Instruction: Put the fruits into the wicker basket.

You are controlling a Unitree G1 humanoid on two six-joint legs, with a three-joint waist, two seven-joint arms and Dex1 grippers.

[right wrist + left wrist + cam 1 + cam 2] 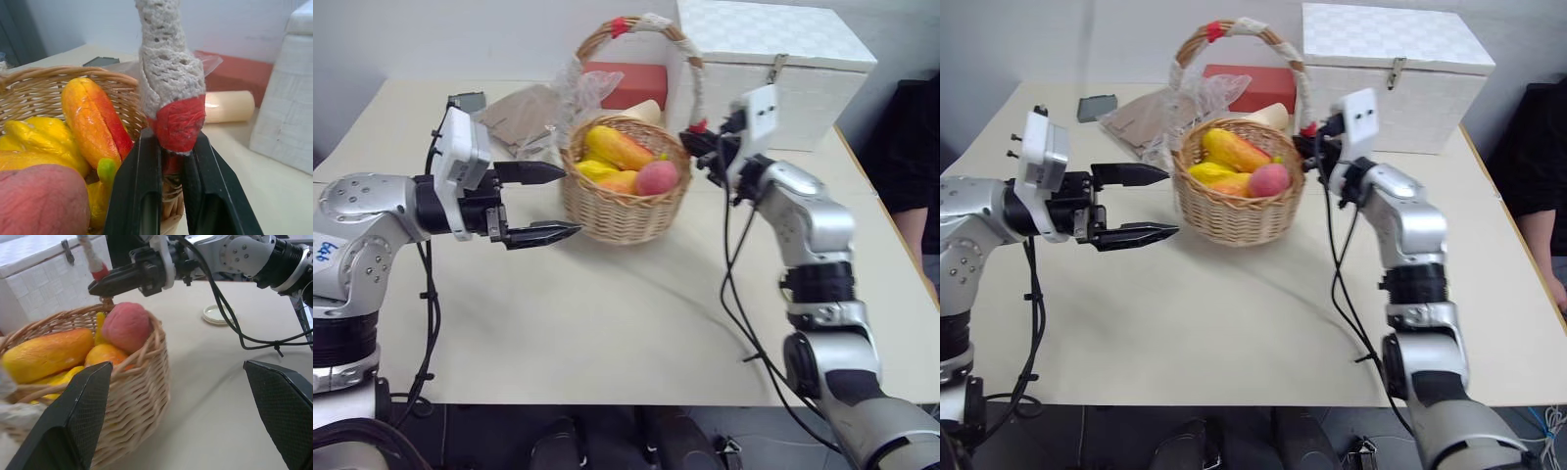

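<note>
On the left, the left gripper [540, 204] hovers just above the beige desk [607, 333], pointing level toward the wicker basket [625, 211]; its two black fingers [530, 173] are spread wide and hold nothing, with their tips just short of the basket's left wall. Behind that arm, at the far side of the desk, lie a small dark device [1097, 106], a piece of brown paper [519, 116] and some crumpled clear plastic [579, 90].

The basket stands near the middle of the desk, and the fruits are all inside it: an elongated yellow-to-red mango [619, 149] lying across the top, more yellow-orange fruit [607, 178] beneath it, and the round pink-red peach [657, 177] against the right side of the rim. The tall arched handle [651, 29], wrapped and taped red near its top and at its right foot, rises over them.

At the basket's right side, the right gripper [170, 169] is clenched on the foot of the handle, its fingers [139, 191] pinching the red tape [178, 122] where the handle meets the rim. Behind it sit a red box [628, 83], a cream cylinder [229, 105] lying on its side, and the large white woven box [773, 69] with a latch. A flat white lid [217, 314] lies on the desk near the right arm.
</note>
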